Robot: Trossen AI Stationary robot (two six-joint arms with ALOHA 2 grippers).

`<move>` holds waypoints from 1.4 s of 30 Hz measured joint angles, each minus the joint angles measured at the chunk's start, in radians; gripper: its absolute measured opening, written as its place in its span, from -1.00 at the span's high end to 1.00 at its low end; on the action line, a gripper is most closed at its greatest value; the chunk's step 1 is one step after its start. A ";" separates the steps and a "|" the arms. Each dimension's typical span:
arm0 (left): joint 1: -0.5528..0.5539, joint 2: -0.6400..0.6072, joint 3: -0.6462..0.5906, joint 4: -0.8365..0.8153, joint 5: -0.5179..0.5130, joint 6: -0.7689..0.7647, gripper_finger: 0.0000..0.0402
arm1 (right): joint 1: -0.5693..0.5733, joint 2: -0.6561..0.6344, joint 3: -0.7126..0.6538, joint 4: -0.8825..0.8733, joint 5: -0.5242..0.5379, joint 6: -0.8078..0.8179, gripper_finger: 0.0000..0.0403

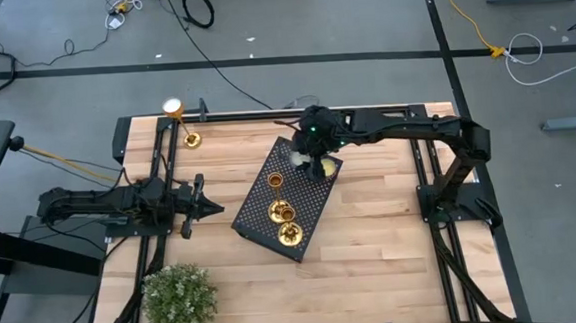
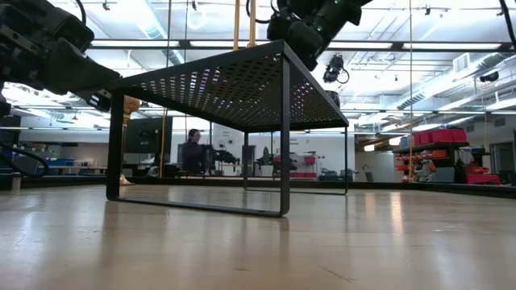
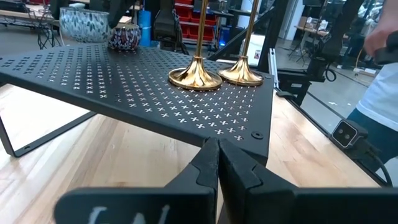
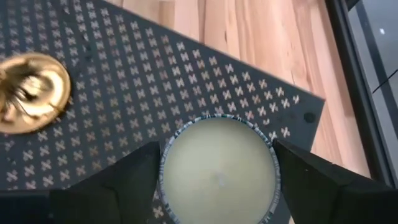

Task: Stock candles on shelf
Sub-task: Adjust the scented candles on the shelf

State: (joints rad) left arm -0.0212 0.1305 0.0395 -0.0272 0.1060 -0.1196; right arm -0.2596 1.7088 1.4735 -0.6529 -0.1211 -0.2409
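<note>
Fingers of my right hand (image 4: 217, 180) stand spread either side of a cream jar candle (image 4: 217, 171) sitting on the shelf (image 1: 311, 205); gold candlesticks (image 1: 282, 214) stand beyond. My left hand (image 1: 211, 208) waits shut beside the shelf.

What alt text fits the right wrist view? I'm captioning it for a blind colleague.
The right pincer straddles a round jar of cream wax, its fingers wide on either side, over the black perforated-metal shelf. A shiny gold candlestick base stands nearby.
</note>
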 joint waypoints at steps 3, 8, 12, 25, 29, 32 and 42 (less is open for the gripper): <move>0.000 0.000 0.000 0.000 0.000 0.000 0.93 | -0.001 -0.001 -0.020 0.013 0.001 0.000 -0.43; 0.000 0.000 0.000 0.000 0.000 0.000 0.93 | -0.001 -0.001 -0.045 0.032 0.001 -0.003 -0.43; 0.000 0.000 0.000 0.000 0.000 0.000 0.93 | -0.003 -0.001 -0.065 0.057 0.001 -0.003 -0.43; 0.000 0.000 0.000 0.000 0.000 0.000 0.93 | -0.008 -0.002 -0.089 0.073 0.001 0.018 -0.43; 0.000 0.000 0.000 0.000 0.000 0.000 0.93 | -0.008 -0.002 -0.089 0.072 0.001 0.024 -0.46; 0.000 0.000 0.000 0.000 0.000 0.000 0.93 | -0.008 -0.001 -0.089 0.069 0.001 0.033 -0.54; 0.000 0.000 0.000 0.000 0.000 0.000 0.93 | -0.008 -0.037 -0.092 0.043 -0.002 0.027 -0.83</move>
State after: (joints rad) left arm -0.0209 0.1307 0.0396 -0.0269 0.1060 -0.1196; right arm -0.2676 1.6715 1.3811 -0.6098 -0.1230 -0.2141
